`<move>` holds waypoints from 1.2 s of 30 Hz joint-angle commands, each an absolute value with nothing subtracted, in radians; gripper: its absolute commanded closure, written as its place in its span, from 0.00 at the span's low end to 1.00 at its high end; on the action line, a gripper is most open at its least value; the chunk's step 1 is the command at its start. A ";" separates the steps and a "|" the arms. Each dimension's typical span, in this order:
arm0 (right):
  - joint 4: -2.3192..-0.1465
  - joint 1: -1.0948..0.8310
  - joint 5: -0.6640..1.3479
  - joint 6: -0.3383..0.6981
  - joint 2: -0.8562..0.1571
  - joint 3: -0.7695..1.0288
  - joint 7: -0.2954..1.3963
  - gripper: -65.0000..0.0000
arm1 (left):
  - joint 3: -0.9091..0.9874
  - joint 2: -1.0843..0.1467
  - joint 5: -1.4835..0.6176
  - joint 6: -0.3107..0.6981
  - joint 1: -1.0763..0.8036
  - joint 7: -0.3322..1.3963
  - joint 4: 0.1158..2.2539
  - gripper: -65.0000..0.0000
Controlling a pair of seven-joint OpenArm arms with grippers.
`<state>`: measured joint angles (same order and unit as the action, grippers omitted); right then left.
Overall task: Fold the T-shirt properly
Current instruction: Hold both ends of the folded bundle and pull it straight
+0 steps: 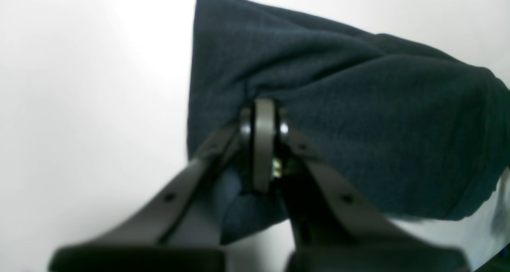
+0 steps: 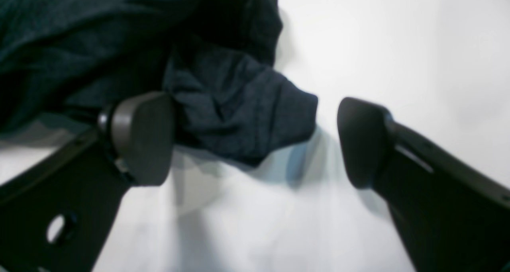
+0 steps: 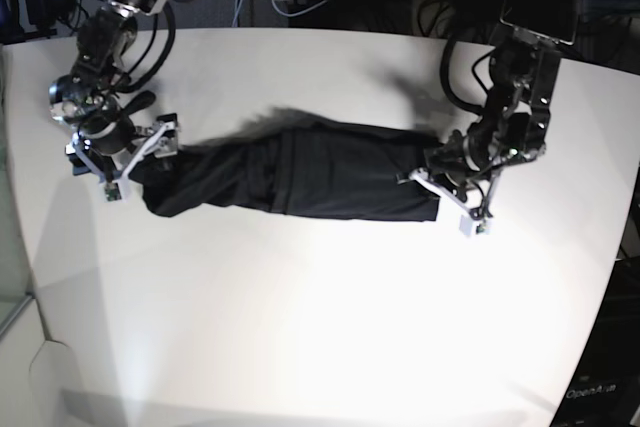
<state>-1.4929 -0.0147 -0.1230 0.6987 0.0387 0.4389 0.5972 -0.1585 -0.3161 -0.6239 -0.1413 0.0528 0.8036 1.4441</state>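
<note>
Dark cloth fills most of the left wrist view, where the left claw [image 1: 263,116] pinches the T-shirt [image 1: 338,104]. Right wrist view: right claw [image 2: 255,140] spread around a bunched end. Base view: shirt stretched lengthwise; next, probably grasp and fold across.

The T-shirt [image 1: 358,116] is soft dark knit cloth, matt with a fine ribbed texture (creased in places). The table [image 3: 320,317] looks smooth, white and faintly glossy. Gripper pads [image 2: 143,136] appear smooth matt plastic.
</note>
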 commanded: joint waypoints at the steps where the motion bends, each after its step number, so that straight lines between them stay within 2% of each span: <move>1: -1.497 -0.001 -0.131 0.698 0.035 0.438 0.601 0.03 | -0.156 -0.328 -0.596 -0.156 0.056 0.829 1.445 0.99; 13: -1.494 0.001 -0.131 0.698 0.035 0.438 0.601 0.06 | -0.156 -0.328 -0.596 -0.157 0.048 0.829 1.445 0.99; 14: -1.494 -0.001 -0.130 0.698 0.035 0.438 0.601 0.11 | -0.156 -0.328 -0.596 -0.157 0.048 0.829 1.445 0.99; 16: -1.494 -0.001 -0.130 0.698 0.035 0.437 0.601 0.27 | -0.156 -0.328 -0.596 -0.157 0.048 0.829 1.445 0.99; 21: -1.425 0.021 -0.130 0.698 0.033 0.433 0.601 0.82 | -0.156 -0.329 -0.595 -0.157 0.048 0.829 1.445 0.99; 23: -1.382 0.031 -0.130 0.698 0.028 0.435 0.601 1.00 | -0.156 -0.331 -0.595 -0.157 0.048 0.829 1.445 0.99; 32: -1.372 0.022 -0.136 0.698 0.027 0.433 0.510 0.99 | -0.154 -0.335 -0.599 -0.157 0.050 0.829 1.452 0.99; 36: -1.448 0.016 -0.136 0.698 0.021 0.437 0.510 0.99 | -0.154 -0.335 -0.605 -0.157 0.054 0.829 1.454 0.99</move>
<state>-1.4311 0.0090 -0.1295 0.6991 0.0307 0.4343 0.5175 -0.1585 -0.3218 -0.6292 -0.1410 0.0502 0.8047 1.4490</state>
